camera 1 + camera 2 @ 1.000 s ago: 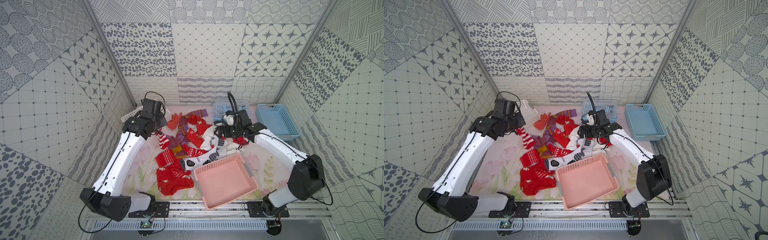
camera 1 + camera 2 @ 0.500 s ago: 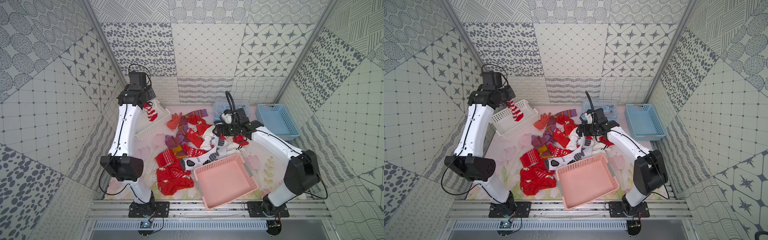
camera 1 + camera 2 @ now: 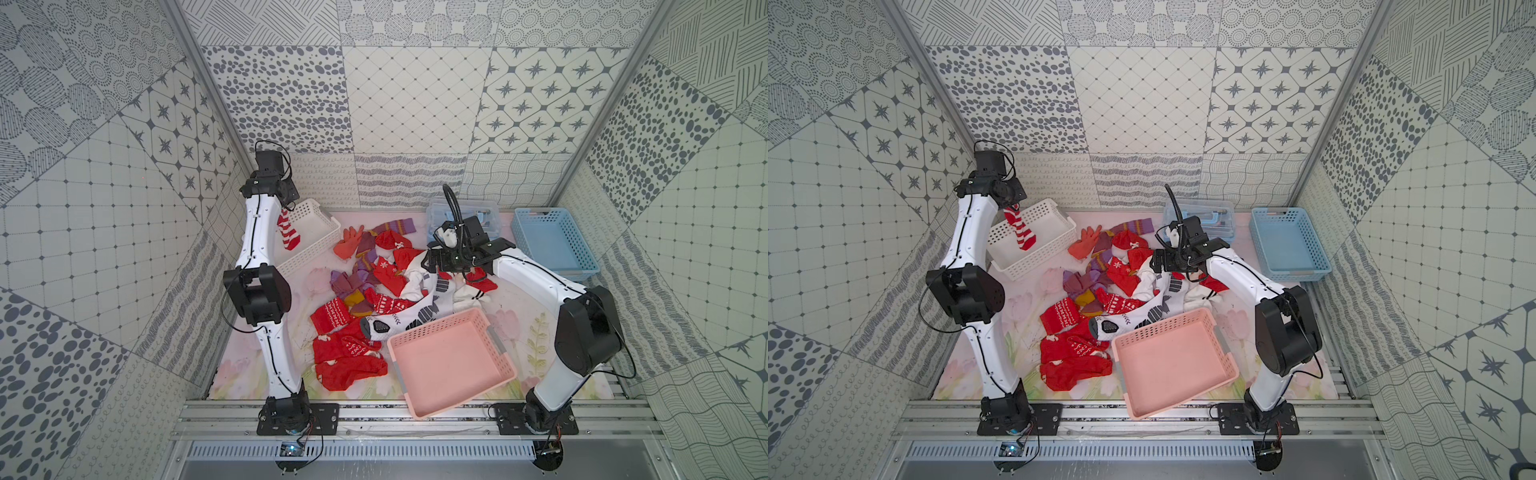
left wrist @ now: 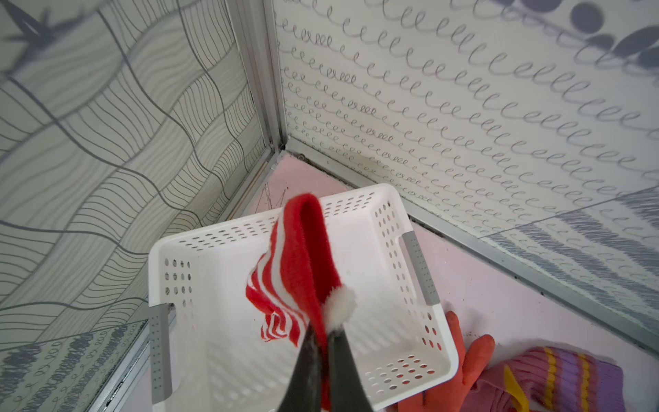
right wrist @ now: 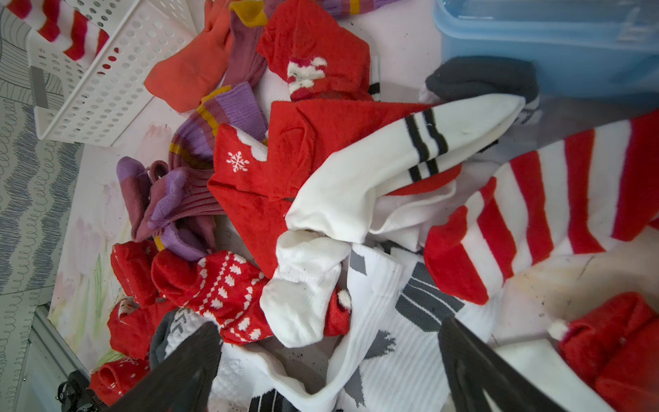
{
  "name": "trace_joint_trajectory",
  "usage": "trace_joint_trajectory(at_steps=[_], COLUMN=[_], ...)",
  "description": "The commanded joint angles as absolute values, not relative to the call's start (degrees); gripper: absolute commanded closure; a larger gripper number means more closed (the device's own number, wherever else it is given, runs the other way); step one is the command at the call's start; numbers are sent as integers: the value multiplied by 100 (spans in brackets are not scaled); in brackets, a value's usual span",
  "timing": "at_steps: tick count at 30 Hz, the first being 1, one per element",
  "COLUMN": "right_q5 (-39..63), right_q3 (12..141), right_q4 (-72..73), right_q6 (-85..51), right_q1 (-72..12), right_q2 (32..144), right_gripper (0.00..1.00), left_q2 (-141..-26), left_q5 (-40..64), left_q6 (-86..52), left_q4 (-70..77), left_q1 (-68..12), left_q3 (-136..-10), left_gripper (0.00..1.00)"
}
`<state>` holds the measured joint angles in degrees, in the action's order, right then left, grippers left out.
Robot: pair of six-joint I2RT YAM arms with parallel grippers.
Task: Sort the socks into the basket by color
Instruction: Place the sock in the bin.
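Zero socks binned so far as far as the views show; white basket (image 3: 309, 239), pink basket (image 3: 451, 361) and blue basket (image 3: 555, 241) all look bare inside; sorting has barely begun. Left gripper (image 4: 322, 351) is pinched tight on a striped sock (image 3: 287, 230), red and white, which dangles over the white basket at roughly 10 o'clock on the table; it is not yet let go. Left arm (image 3: 259, 232) is stretched high and near upright, wrist tipped down over the basket. Pile (image 3: 374, 291) sits mid-table: red, white and purple socks tangled together, plus an orange glove (image 3: 349, 243) at its 11 o'clock edge; all of that is left to do. Right gripper (image 5: 328, 360) hangs low over the pile's 2 o'clock side, jaws spread wide either side of a white sock (image 5: 356, 310), holding nothing; right arm (image 3: 536, 278) is folded low, forearm reaching in from 4 o'clock.
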<state>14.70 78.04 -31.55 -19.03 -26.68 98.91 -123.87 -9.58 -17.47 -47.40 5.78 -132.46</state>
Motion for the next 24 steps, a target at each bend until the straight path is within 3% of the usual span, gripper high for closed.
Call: trace_joint_trajectory(at_steps=[1, 15, 24], right_q5=[1507, 1568, 1555], right_q3=[8042, 8122, 8038], right_q4=[-3004, -2988, -2962], right_q6=[-1949, -2012, -2048], right_q1=[-2685, -2691, -2725], right_q2=[10000, 10125, 10037], right_gripper=[2, 2, 2], left_q2=[-12540, -12806, -12526], left_q5=[-419, 233, 305], left_q6=[-1863, -2171, -2118], left_q4=[-4565, -4131, -4025], left_q1=[620, 624, 623], left_q3=[-12637, -11566, -11549], left_gripper=[100, 98, 46])
